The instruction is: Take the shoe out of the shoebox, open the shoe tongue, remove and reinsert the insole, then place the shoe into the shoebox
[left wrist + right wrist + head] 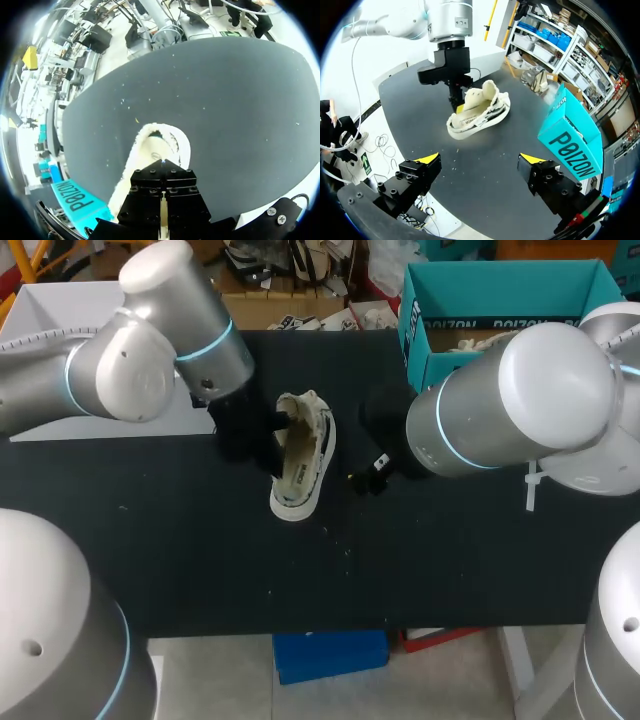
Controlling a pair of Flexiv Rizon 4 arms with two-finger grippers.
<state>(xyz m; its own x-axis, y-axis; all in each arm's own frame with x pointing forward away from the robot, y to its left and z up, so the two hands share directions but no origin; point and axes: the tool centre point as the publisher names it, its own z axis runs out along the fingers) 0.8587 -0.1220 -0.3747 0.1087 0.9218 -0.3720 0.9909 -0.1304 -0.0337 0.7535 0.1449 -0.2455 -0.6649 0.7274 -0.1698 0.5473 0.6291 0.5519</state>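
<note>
One shoe [300, 455] | left pincer [458, 104] clamping it | shoebox [412, 330] beyond right arm [520, 400]

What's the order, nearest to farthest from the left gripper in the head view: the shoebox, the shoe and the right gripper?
Measured from the left gripper:
1. shoe, right at its tips, mid-table.
2. right gripper, past the shoe, on the right-hand side.
3. shoebox, at the table's far right corner.
</note>
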